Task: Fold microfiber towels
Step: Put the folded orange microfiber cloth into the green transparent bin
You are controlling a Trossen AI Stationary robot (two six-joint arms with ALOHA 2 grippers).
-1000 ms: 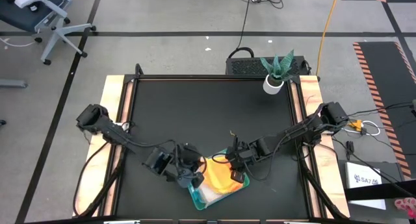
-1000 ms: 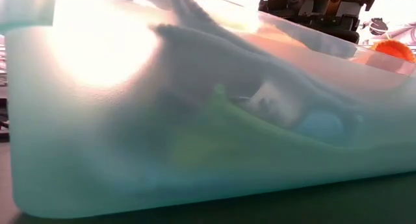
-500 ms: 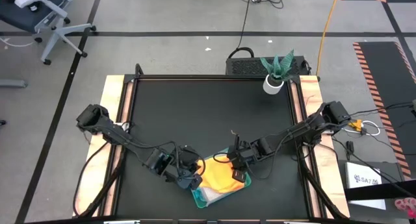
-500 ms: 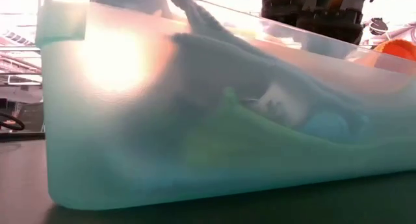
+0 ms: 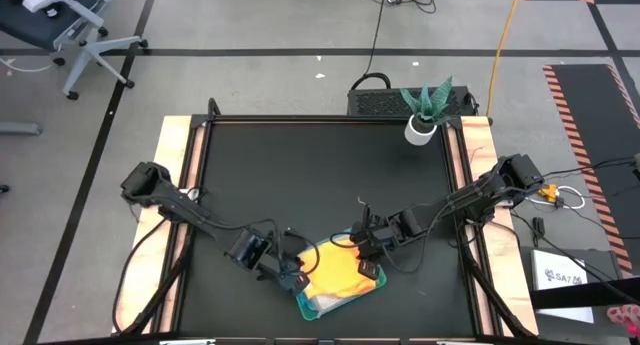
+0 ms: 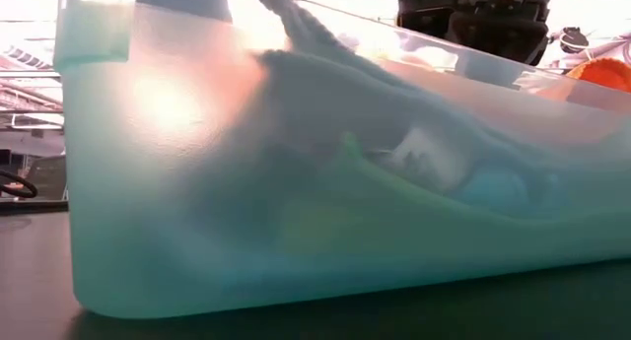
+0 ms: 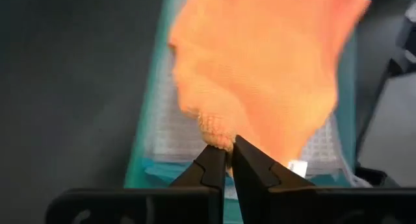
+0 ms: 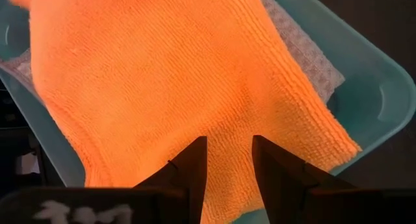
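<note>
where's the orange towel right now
In the high view the orange towel lies on top of the teal tray at the table's near edge, between both end effectors; the left end effector pinches its edge.

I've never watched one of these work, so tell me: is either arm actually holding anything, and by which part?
Yes. The left gripper pinches the yellow-orange towel by an edge fold near its corner, over the tray. The right gripper hangs open above the towel, holding nothing.

both arms reach in low from the table's sides toward its front middle. the left gripper [image 7: 226,160] has its fingers pinched nearly together on an edge of the towel [image 7: 260,74]. the right gripper [image 8: 229,160] hangs fingers apart above it.
</note>
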